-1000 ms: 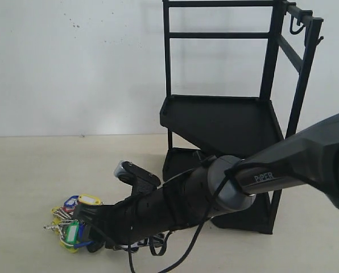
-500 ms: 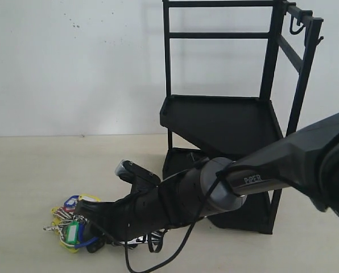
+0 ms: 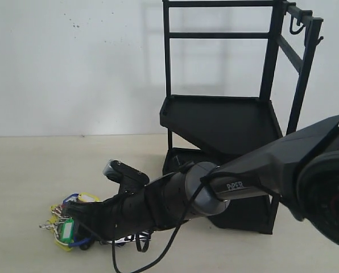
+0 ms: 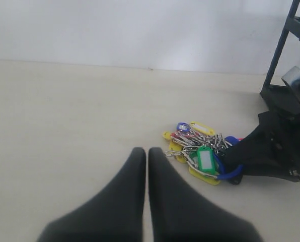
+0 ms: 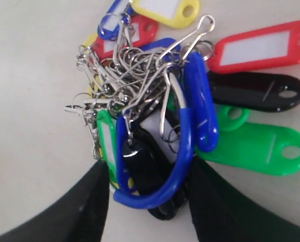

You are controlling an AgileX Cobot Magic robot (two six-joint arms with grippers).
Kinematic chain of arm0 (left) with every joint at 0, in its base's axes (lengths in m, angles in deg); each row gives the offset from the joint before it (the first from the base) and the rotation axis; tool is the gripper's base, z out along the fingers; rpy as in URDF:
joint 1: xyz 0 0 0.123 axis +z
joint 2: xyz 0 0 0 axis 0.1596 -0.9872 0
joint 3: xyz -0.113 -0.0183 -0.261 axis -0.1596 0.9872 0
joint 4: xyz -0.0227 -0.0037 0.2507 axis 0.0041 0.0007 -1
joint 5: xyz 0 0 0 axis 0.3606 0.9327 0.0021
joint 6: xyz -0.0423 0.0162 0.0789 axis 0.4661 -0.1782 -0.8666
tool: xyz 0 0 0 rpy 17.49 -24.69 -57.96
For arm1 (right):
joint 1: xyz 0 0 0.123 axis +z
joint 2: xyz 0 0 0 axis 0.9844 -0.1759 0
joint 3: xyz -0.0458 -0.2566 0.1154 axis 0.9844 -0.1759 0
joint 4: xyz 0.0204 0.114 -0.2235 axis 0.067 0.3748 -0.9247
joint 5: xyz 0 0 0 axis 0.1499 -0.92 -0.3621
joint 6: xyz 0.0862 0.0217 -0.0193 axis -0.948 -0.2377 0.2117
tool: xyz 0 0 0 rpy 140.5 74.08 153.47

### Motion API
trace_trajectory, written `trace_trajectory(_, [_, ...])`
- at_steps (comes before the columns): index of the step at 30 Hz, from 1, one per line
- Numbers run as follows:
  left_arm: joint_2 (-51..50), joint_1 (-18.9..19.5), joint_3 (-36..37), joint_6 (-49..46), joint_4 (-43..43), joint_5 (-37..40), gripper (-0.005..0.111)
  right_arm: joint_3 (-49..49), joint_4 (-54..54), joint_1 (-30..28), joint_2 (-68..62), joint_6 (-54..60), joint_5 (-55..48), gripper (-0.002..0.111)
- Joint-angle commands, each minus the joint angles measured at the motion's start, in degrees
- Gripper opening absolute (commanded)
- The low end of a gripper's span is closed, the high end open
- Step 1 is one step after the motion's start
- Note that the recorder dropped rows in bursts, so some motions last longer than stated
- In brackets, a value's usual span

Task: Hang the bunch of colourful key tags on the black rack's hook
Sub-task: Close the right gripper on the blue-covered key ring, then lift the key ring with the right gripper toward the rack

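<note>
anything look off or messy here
Nothing stands out. The colourful key tag bunch lies in a tangled heap on the table, normal for it. The right end effector straddles its blue loop. The black rack stands upright.

- One key bunch [image 5: 160, 106] is lying on the table.
- In the right wrist view it is showing two red tags, three green, some yellow, two black.
- One rack [image 3: 232, 131] is standing, showing two trays.
- Two grippers are showing: left [image 4: 146, 154], right [image 5: 147, 201].

The end effector [image 5: 147, 194] fingers straddle the colourful key tag bunch's [image 5: 155, 101] blue loop [image 5: 182, 151].
</note>
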Motion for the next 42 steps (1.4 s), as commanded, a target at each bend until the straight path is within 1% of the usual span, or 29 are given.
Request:
trace_trajectory(1, [0.1, 0.0, -0.1, -0.2, -0.3, -0.5, 0.004, -0.2, -0.8, 0.0, -1.1, 0.6, 2.5, 0.033])
trace_trajectory(5, [0.1, 0.0, -0.1, -0.2, -0.3, -0.5, 0.004, -0.2, -0.8, 0.0, -1.1, 2.0, 2.7, 0.009])
trace_trajectory(7, [0.1, 0.0, -0.1, -0.2, -0.3, -0.5, 0.004, -0.2, -0.8, 0.0, -1.1, 2.1, 2.7, 0.001])
trace_trajectory(8, [0.1, 0.0, -0.1, -0.2, -0.3, -0.5, 0.004, -0.2, -0.8, 0.0, -1.1, 2.1, 2.7, 0.0])
trace_trajectory(16, [0.1, 0.0, -0.1, -0.2, -0.3, -0.5, 0.004, -0.2, -0.8, 0.0, -0.2, 3.5, 2.2, 0.0])
trace_trajectory(21, [0.1, 0.0, -0.1, -0.2, -0.3, -0.5, 0.004, -0.3, -0.8, 0.0, 4.4, 5.1, 0.9, 0.0])
trace_trajectory(28, [0.1, 0.0, -0.1, -0.2, -0.3, -0.5, 0.004, -2.2, -7.7, 0.0, 11.5, 5.1, -1.4, 0.0])
trace_trajectory(30, [0.1, 0.0, -0.1, -0.2, -0.3, -0.5, 0.004, -3.8, -11.7, 0.0, 15.0, 4.9, -1.0, 0.0])
trace_trajectory(31, [0.1, 0.0, -0.1, -0.2, -0.3, -0.5, 0.004, -5.0, -15.7, 0.0, 17.6, 4.5, -1.0, 0.0])
trace_trajectory(34, [0.1, 0.0, -0.1, -0.2, -0.3, -0.5, 0.004, -7.9, -21.3, 0.0, 23.2, 3.8, -2.4, 0.0])
trace_trajectory(35, [0.1, 0.0, -0.1, -0.2, -0.3, -0.5, 0.004, -9.0, -25.6, -0.3, 26.6, 2.7, -1.7, 0.0])
trace_trajectory(36, [0.1, 0.0, -0.1, -0.2, -0.3, -0.5, 0.004, -9.7, -27.1, -0.3, 28.3, 0.9, -0.9, 0.0])
trace_trajectory(37, [0.1, 0.0, -0.1, -0.2, -0.3, -0.5, 0.004, -10.7, -27.8, -0.2, 30.7, -2.2, -2.2, 0.0])
trace_trajectory(38, [0.1, 0.0, -0.1, -0.2, -0.3, -0.5, 0.004, -10.7, -30.7, 0.7, 32.0, 0.5, -7.8, 0.0])
trace_trajectory(39, [0.1, 0.0, -0.1, -0.2, -0.3, -0.5, 0.004, -10.6, -34.7, 0.8, 33.5, 1.7, -10.2, 0.0])
trace_trajectory(40, [0.1, 0.0, -0.1, -0.2, -0.3, -0.5, 0.004, -11.0, -40.0, 0.3, 36.3, -3.7, -7.2, 0.0])
trace_trajectory(41, [0.1, 0.0, -0.1, -0.2, -0.3, -0.5, 0.004, -11.8, -41.6, -0.6, 37.8, -10.1, -4.5, 0.0])
trace_trajectory(42, [0.1, 0.0, -0.1, -0.2, -0.3, -0.5, 0.004, -12.4, -42.1, -0.8, 39.6, -11.4, -4.9, 0.0])
